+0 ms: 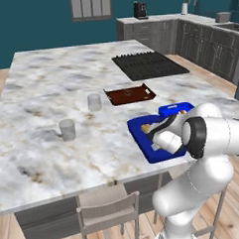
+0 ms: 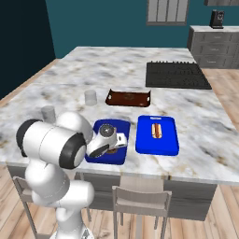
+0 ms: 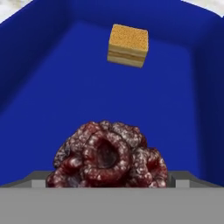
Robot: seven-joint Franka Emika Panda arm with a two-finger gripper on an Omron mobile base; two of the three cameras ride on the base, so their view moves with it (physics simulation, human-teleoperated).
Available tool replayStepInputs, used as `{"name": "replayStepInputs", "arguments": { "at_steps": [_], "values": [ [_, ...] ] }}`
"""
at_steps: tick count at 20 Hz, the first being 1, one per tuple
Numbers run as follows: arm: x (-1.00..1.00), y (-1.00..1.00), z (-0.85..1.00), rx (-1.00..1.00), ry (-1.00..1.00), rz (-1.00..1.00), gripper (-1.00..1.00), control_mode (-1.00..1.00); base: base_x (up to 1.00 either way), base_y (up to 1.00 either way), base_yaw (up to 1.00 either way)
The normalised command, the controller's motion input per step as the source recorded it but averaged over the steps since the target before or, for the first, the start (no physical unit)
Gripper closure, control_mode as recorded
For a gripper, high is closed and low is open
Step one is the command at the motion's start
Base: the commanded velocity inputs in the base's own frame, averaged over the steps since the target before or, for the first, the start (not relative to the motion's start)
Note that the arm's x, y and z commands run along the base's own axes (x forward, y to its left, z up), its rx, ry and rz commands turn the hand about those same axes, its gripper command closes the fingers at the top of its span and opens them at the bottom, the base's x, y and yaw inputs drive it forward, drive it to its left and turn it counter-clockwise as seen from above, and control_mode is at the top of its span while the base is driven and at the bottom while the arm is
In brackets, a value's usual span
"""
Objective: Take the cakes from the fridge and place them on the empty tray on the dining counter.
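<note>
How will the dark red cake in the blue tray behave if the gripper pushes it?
The dark red cake looks lumpy and crumbly, so a push may break pieces off. Its base seems broad, so it will probably slide on the smooth tray rather than roll.

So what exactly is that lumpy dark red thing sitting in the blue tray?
It is a small round cake, dark red-brown with pale speckles, topped with a heap of knobbly berries, one showing its hollow. It sits on the floor of the deep-blue tray, close in front of the open gripper. A squarish yellow cake lies further along the tray, apart from it.
</note>
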Motion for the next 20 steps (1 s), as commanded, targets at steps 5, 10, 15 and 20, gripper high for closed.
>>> {"name": "replayStepInputs", "arguments": {
  "at_steps": [5, 10, 15, 20],
  "values": [
    [0.23, 0.00, 0.16, 0.00, 0.08, 0.00, -1.00, -1.00, 0.00, 0.00, 0.00],
    [0.54, 0.00, 0.05, 0.00, 0.14, 0.00, -1.00, -1.00, 0.00, 0.00, 0.00],
    [0.35, 0.00, -0.01, 0.00, 0.11, 0.00, -1.00, -1.00, 0.00, 0.00, 0.00],
    [0.00, 0.00, -0.14, 0.02, 0.01, 0.00, -1.00, -1.00, 0.00, 0.00, 0.00]
  ]
}}
